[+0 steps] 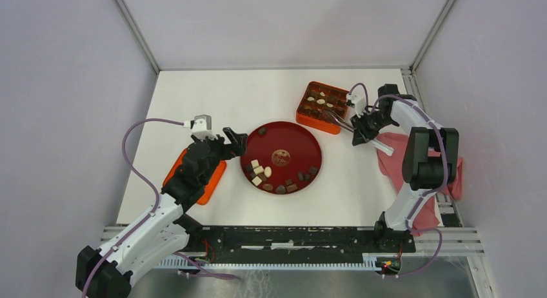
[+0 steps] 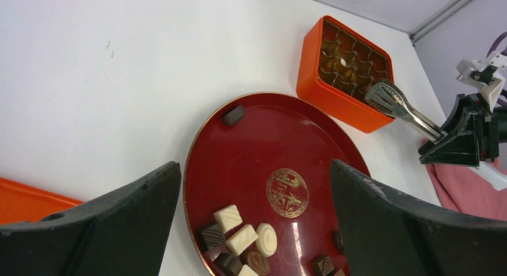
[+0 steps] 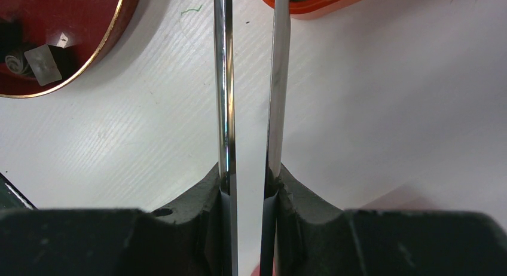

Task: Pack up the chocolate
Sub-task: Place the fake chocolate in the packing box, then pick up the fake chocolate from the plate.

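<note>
Your red plate (image 1: 291, 134) holds loose chocolate (image 1: 257, 180), more in the orange box (image 1: 313, 121); left gripper (image 1: 236, 141) gapes empty beside the plate; right gripper (image 1: 361, 131) clamps the tongs (image 2: 397, 106), tips at the box; a slack pinch could drop a piece.

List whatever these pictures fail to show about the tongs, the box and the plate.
- Right wrist view: the tongs lose their tips at the top edge, so any load is unseen.
- Top view: the chocolate in the orange box is too small to count.
- Left wrist view: the red plate has its near side hidden by the left gripper and the bottom edge.
</note>
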Robot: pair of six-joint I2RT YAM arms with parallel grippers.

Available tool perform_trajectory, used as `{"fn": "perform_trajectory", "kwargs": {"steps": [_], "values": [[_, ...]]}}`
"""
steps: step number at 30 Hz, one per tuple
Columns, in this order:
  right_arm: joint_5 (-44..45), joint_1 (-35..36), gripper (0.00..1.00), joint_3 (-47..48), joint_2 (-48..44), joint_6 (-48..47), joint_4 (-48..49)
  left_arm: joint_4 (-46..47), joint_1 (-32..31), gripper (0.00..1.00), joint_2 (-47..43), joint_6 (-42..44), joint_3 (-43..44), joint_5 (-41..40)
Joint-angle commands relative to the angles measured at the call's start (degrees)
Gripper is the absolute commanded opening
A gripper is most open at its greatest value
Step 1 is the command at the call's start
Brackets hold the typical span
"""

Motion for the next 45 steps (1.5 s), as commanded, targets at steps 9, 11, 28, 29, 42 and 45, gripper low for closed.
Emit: {"fn": "perform_trajectory", "kwargs": {"steps": [9,11,28,29,42,45], "values": [[-3.3,-0.2,0.41,1.0,0.7,-1.1,0.8,2.5,0.2,0.98,0.0,-1.1,0.3,-0.7],[-3.3,-0.2,0.43,1.1,0.8,-1.2,0.8,2.6,0.3,0.98,-0.1,-1.2,0.2,-0.8],[-6.1,0.2,0.42,0.9,-8.5,-4.4,0.9,2.5,0.3,0.98,0.3,-1.0,0.5,-0.6],[-6.9,0.7,0.42,0.5,-9.4,-5.1,0.6,2.4,0.2,0.98,0.5,-1.0,0.7,-0.6],[0.8,20.7,0.42,-7.3,-14.7,-7.3,5.3,1.4,0.3,0.98,1.6,-1.9,1.3,-0.6],[3.8,25.5,0.42,-8.7,-14.5,-7.6,5.9,1.3,0.3,0.98,1.4,-2.4,1.0,-0.5]]}}
